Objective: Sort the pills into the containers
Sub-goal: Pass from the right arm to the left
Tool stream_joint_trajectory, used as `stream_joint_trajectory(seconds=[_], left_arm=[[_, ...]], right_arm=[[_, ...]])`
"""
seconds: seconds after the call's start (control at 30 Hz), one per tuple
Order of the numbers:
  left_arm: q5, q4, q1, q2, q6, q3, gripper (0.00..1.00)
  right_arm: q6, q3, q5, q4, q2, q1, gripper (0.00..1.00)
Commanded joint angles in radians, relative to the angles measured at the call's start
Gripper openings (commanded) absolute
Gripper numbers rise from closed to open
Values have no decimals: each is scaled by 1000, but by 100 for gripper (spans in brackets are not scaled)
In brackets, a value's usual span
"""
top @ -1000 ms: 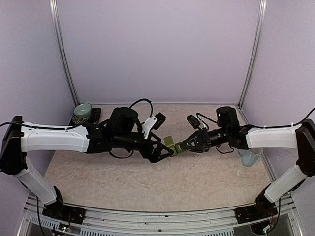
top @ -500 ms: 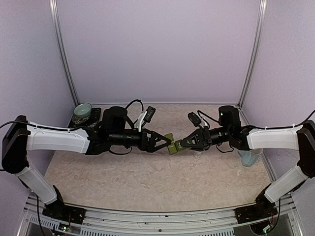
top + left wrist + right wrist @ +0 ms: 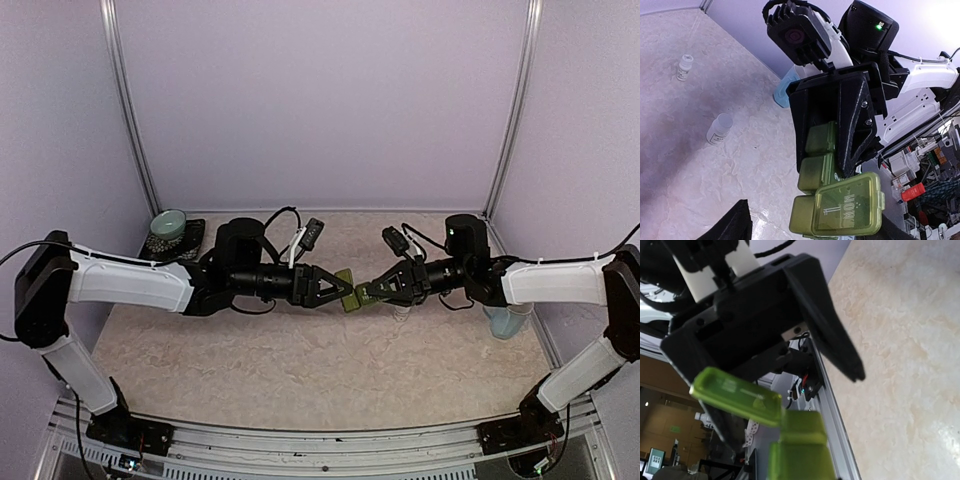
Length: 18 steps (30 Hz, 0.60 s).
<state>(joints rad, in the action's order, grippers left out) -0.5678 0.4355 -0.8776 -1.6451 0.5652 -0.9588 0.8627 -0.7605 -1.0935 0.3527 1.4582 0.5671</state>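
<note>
The dark green containers (image 3: pixel 351 294) are a strip of three joined compartments, held in the air above the table's middle. My right gripper (image 3: pixel 374 291) is shut on the strip's right end. In the left wrist view the strip (image 3: pixel 819 170) shows two shut compartments, and the near one has its clear lid (image 3: pixel 847 205), marked MON, swung open. My left gripper (image 3: pixel 336 288) is open, with its jaws either side of that open end. The right wrist view shows the strip (image 3: pixel 800 450) and the raised lid (image 3: pixel 735 395). No loose pills show.
Two small white pill bottles (image 3: pixel 719 129) (image 3: pixel 684 66) stand on the marbled table. A pale blue mug (image 3: pixel 508 320) is at the right edge under my right arm. A pale green bowl (image 3: pixel 168 224) sits at the back left corner.
My left gripper has risen from below the strip, rolled level and closed in on the strip's left end. My right gripper has kept its hold, shifting only slightly.
</note>
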Motion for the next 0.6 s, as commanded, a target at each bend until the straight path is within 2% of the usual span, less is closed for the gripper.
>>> stream_joint_trajectory(seconds=[0.0, 0.2, 0.43, 0.57], left_arm=[[-35, 33, -6, -20, 4, -39, 60], [-43, 24, -5, -24, -1, -49, 45], [-38, 21, -4, -23, -3, -50, 37], [-27, 21, -4, -23, -3, -48, 28]], right_arm=[[13, 1, -16, 41, -19, 2, 29], [18, -2, -15, 46, -18, 1, 31], [23, -1, -14, 52, -11, 2, 33], [22, 5, -14, 46, -3, 2, 35]])
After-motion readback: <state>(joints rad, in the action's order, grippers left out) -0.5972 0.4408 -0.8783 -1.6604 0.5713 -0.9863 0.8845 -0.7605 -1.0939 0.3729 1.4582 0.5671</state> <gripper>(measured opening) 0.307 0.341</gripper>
